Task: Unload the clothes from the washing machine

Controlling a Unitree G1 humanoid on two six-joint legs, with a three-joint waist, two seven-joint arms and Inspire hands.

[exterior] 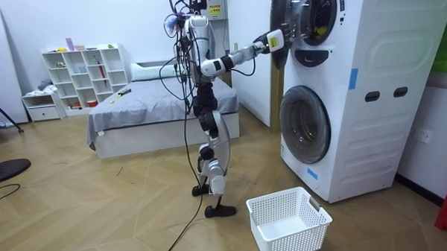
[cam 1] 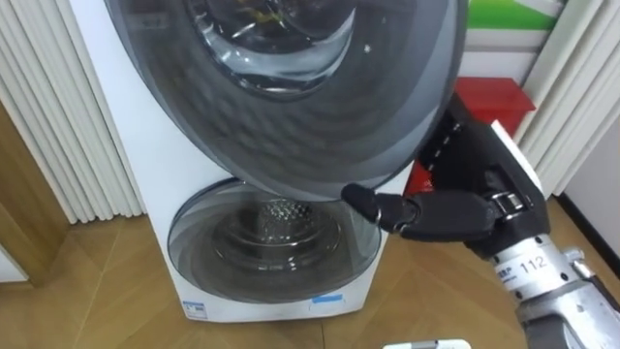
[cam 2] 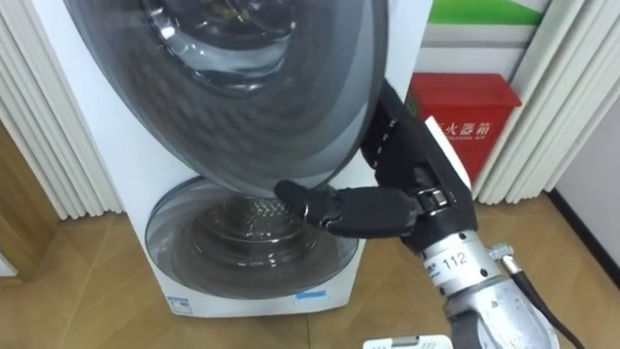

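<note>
Bedroom with a wood floor, and a white basket (exterior: pixel 289 221) by the stacked washing machine (exterior: pixel 371 83). The right hand (cam 1: pixel 455 215) sits at the rim of the upper door (cam 1: pixel 291 116); I can't tell its grip. The clothes (exterior: pixel 318 29) lie inside the upper drum, up and left of that hand.

Bright even light, perhaps glare on the door glass (cam 1: pixel 281 53)

Upper door (cam 1: pixel 291 87) above lower door (cam 1: pixel 271 242); basket (exterior: pixel 289 221) on floor (exterior: pixel 122 211) before washer (exterior: pixel 372 98); bed (exterior: pixel 156 113) behind
</note>
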